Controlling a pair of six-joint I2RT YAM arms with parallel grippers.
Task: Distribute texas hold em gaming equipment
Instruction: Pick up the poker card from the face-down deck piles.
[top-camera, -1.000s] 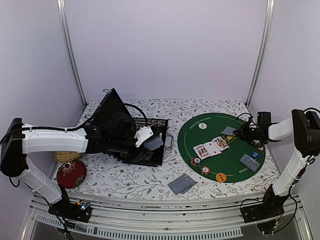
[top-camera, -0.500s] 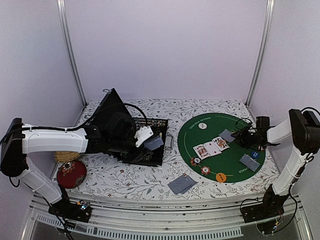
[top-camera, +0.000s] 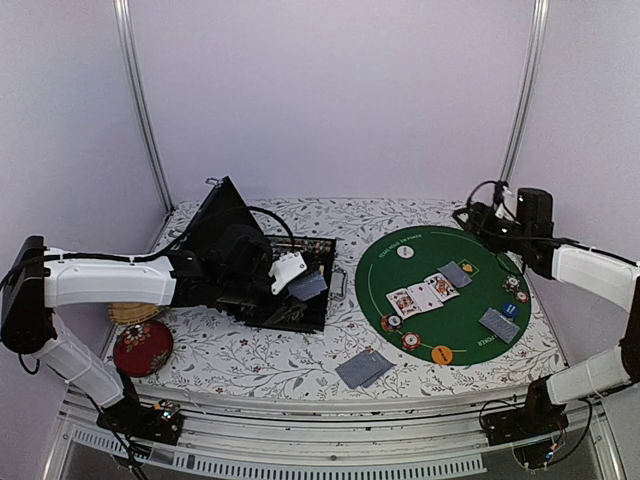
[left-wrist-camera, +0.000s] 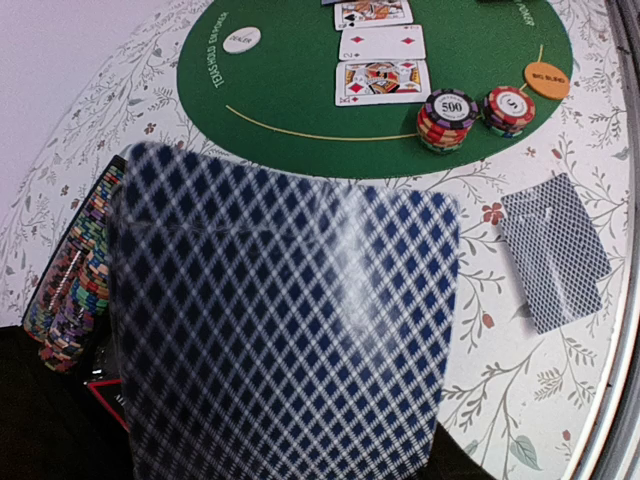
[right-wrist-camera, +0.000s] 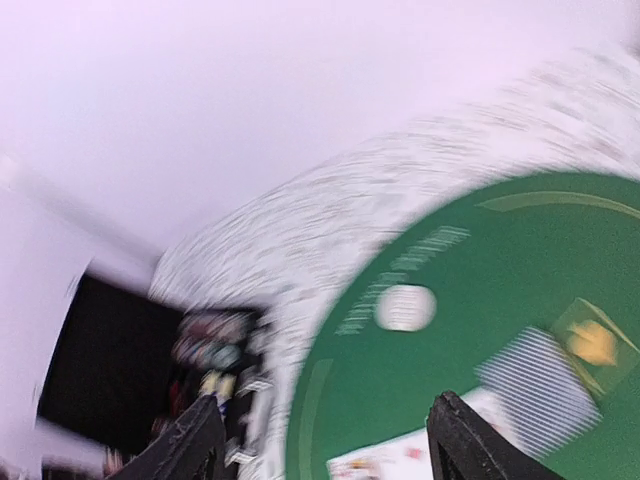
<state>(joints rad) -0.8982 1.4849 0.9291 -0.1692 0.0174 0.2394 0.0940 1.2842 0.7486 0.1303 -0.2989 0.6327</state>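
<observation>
Three face-up cards (top-camera: 423, 295) in diagonal row

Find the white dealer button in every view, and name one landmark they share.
Top external: the white dealer button sits on the far-left part of the green mat, beyond the face-up cards.
Left wrist: the button is near the top left, above the held card.
Right wrist: the button is blurred, near the middle of the picture.
Shared landmark: the green mat, with its curved white lettering beside the button.
</observation>
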